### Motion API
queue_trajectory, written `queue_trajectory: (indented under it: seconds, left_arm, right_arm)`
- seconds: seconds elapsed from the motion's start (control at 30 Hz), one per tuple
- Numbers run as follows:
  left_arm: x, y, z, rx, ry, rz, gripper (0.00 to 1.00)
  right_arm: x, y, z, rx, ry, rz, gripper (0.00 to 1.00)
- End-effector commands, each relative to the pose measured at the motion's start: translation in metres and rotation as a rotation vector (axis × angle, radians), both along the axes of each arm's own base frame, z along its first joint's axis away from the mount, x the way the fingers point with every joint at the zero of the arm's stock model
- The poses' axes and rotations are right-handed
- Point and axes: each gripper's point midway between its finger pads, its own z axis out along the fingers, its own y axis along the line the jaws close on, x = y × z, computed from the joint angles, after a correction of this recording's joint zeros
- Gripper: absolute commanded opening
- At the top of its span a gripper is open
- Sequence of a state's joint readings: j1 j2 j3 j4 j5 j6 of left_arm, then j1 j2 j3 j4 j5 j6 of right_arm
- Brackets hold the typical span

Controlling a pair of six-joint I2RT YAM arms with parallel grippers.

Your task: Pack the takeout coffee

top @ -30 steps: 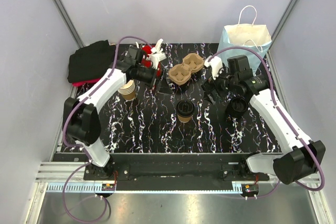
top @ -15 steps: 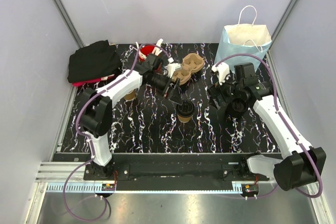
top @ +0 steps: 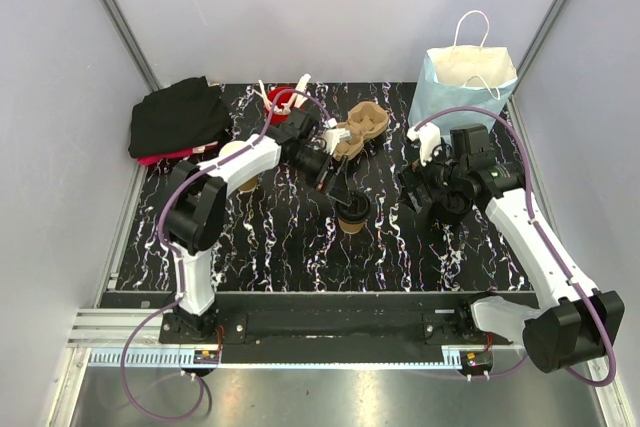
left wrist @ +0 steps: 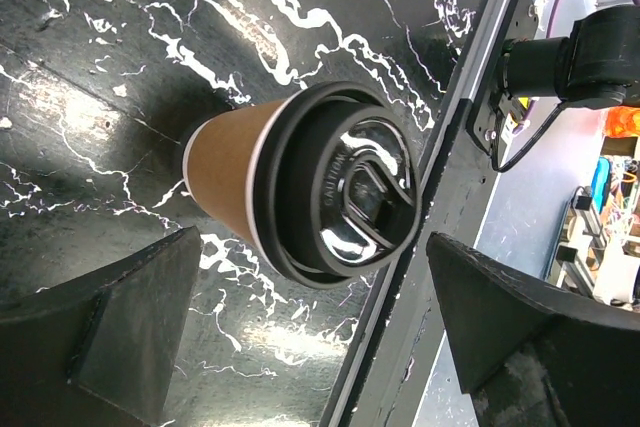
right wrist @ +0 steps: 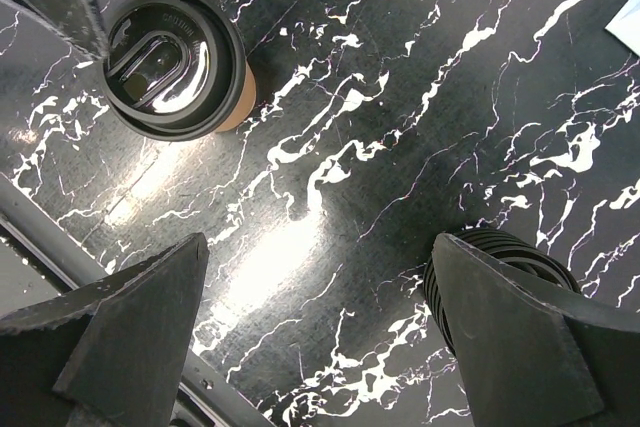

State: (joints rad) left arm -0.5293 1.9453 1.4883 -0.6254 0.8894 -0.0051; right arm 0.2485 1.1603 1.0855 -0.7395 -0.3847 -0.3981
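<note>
The takeout coffee (top: 352, 213) is a tan kraft cup with a black lid, standing upright in the middle of the marbled table. In the left wrist view the coffee (left wrist: 300, 187) lies just ahead of my left gripper (left wrist: 315, 347), whose fingers (left wrist: 130, 317) stand wide apart and touch nothing. From above, the left gripper (top: 338, 187) hovers just behind the cup. My right gripper (top: 418, 192) is open and empty to the cup's right. In its view the coffee (right wrist: 175, 62) sits far to the upper left of that gripper (right wrist: 320, 347).
A brown pulp cup carrier (top: 358, 127) lies behind the coffee. A red cup of white utensils (top: 278, 99) and a black cloth (top: 178, 117) are at the back left, a paper bag (top: 465, 82) at the back right. Black lids (top: 455, 205) (right wrist: 490, 257) sit by the right gripper. Tan cups (top: 246, 183) stand under the left arm.
My left arm has swung from the red cup at the back left to the centre, ending just behind the lidded coffee. The right arm shifted slightly right. Both grippers stayed open.
</note>
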Motion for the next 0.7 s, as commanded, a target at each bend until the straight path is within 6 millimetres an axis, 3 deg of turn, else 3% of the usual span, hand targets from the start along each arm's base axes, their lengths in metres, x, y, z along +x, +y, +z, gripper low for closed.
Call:
queue_trajectory:
  seconds: [0.0, 0.53, 0.67]
  left_arm:
    - [0.011, -0.014, 0.012, -0.069, -0.048, -0.032, 0.99]
    - [0.011, -0.019, -0.002, -0.067, 0.02, -0.016, 0.99]
    - [0.012, -0.019, -0.004, -0.064, 0.022, -0.013, 0.94]
  right_arm:
    - [0.001, 0.004, 0.013, 0.039, -0.048, 0.002, 1.0]
    - [-0.002, 0.005, 0.008, 0.045, -0.031, 0.016, 0.98]
    - [-0.004, 0.007, 0.008, 0.054, -0.027, 0.024, 0.97]
